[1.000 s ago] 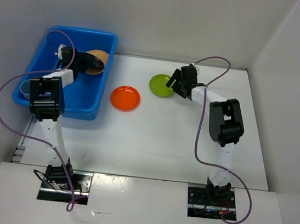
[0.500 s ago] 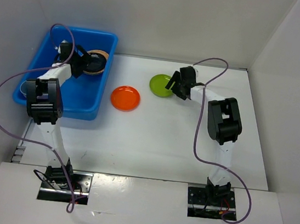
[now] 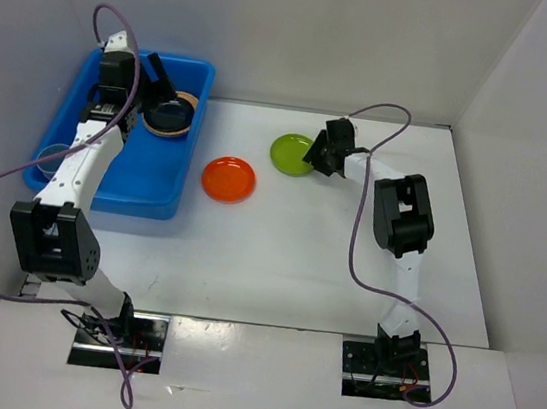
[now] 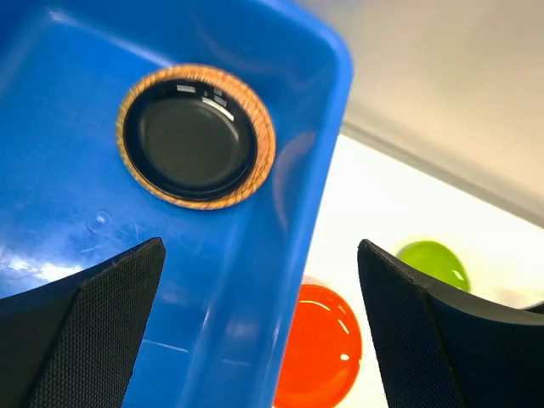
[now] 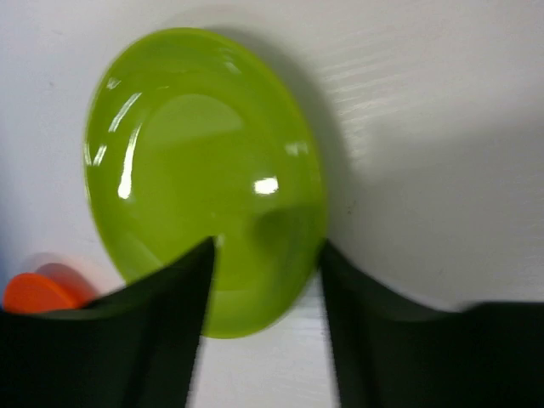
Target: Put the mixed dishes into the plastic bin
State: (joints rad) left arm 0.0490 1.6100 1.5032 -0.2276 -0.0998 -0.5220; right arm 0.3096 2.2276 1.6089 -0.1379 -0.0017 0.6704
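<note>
The lime-green plate (image 5: 204, 170) lies flat on the surface (image 5: 425, 102), outside the plastic bin (image 3: 113, 194). Being round, it has no long axis. Its near rim sits in the gap between the spread right fingers (image 5: 144, 340), the nearer pair. Rim contact cannot be confirmed because the wrist view is blurred. The left fingers (image 4: 85, 331), spread and empty, hang over the bin.

The left gripper (image 4: 259, 251) hangs open over the bin (image 3: 143, 199), clear of its walls; the floor is bare beside the stacked tan plate (image 4: 265, 140) and black plate (image 4: 189, 136). The orange plate (image 3: 228, 178) lies just beside the bin, with bare table (image 3: 297, 258) before the green plate (image 3: 290, 153), whose rim the right gripper (image 5: 265, 251) straddles
</note>
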